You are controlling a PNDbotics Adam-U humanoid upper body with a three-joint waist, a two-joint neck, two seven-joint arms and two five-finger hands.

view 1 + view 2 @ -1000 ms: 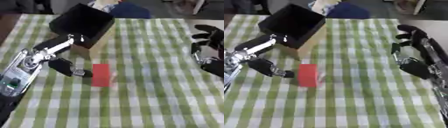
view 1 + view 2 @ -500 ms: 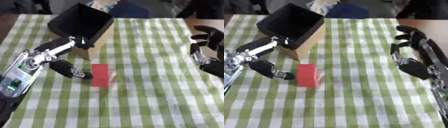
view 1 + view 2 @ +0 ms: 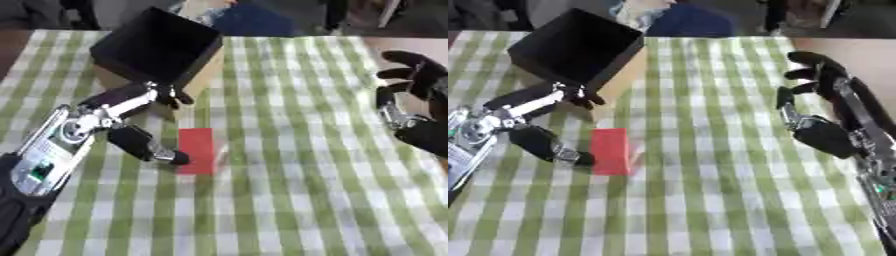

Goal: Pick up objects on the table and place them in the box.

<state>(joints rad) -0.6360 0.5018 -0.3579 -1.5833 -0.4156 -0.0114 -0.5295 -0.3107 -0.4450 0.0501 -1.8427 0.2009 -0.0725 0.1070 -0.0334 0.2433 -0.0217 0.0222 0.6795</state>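
A red block (image 3: 196, 150) is lying flat on the green-checked worktop (image 3: 297, 170), just near of the black box (image 3: 157, 46), which is sitting tilted toward the far left corner with its opening facing up. The left hand (image 3: 131, 120) is reaching in from the near left, its fingers (image 3: 149, 147) spread apart: the lower one is touching the block's left edge (or sitting just beside it, the view being soft here), while the upper ones are in the air in front of the box's near wall. The right hand (image 3: 815, 107) is hanging at the right edge, well apart from the block, fingers relaxed and pointing left.
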